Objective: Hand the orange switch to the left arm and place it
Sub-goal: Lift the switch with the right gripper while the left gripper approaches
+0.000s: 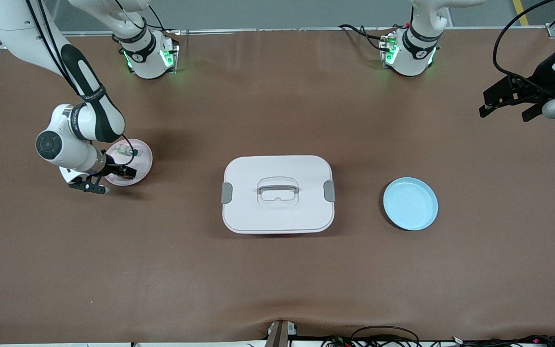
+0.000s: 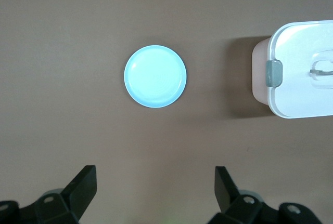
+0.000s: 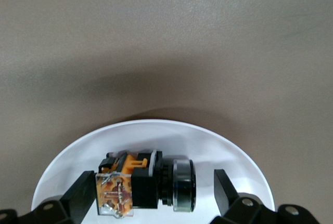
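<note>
The switch (image 3: 148,182) is lying on its side on the pink plate (image 1: 140,161) at the right arm's end of the bench (image 1: 277,279), and it is being straddled by the right claw (image 3: 151,193), whose fingers are spread wide on either side of it with nothing yet gripped; the claw is being held low over the plate, apparently so that the part can be pinched across its body. Nothing else is resting on that plate. The box (image 1: 277,193) is sitting mid-bench, between the pink plate and the blue plate (image 1: 410,203), so a straight path is being blocked and a handover over or around it is likely being called for. The left claw (image 2: 155,193) is being kept waiting, wide open and empty, high over the left arm's end of the bench.
</note>
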### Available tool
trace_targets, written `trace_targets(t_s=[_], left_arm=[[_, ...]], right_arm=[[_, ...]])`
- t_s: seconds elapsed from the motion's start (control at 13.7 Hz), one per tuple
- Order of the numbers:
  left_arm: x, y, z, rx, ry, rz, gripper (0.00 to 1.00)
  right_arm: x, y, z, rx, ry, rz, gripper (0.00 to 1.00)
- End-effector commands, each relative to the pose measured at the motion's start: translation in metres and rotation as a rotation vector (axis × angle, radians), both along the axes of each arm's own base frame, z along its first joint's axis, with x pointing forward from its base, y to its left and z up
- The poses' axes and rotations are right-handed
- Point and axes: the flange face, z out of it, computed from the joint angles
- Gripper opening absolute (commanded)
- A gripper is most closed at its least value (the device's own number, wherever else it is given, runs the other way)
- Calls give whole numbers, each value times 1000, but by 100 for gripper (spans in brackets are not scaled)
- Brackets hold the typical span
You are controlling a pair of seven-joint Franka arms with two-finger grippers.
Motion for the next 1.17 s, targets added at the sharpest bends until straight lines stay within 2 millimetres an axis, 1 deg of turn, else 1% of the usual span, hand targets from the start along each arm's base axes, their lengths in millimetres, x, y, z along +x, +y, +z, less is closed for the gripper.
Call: trace_targets(t_s=[0.0,0.15,0.22,0.29,0.37,0.44,0.51,0.81,0.88,1.1], left_arm=[[3,1,1,-16,5,-9,100],[4,1,0,-16,8,-9,100],[4,1,0,-16,8,-9,100],[4,1,0,-16,8,-9,100],[4,1,0,-16,8,-9,100],[4,0,0,-19,8,-9,100],[4,0,0,-22,8,-9,100],[4,1,0,-24,8,-9,100],[4,1,0,-24,7,-9,100],[4,-4,0,-50,7,-14,100]], right_arm=[[-2,2,-1,-2,8,-16,100],[-2,3,-2,-1,15,-14,99],[-3,3,-2,0,26,-14,81],[-3,3,-2,0,26,-14,59],[-3,2,-1,-1,25,-19,35],[-3,2,0,0,24,-19,7],[-2,3,1,1,29,-19,0],[6,6,18,16,66,-31,0],[9,8,28,30,72,-46,0],[24,29,58,56,124,-108,0]])
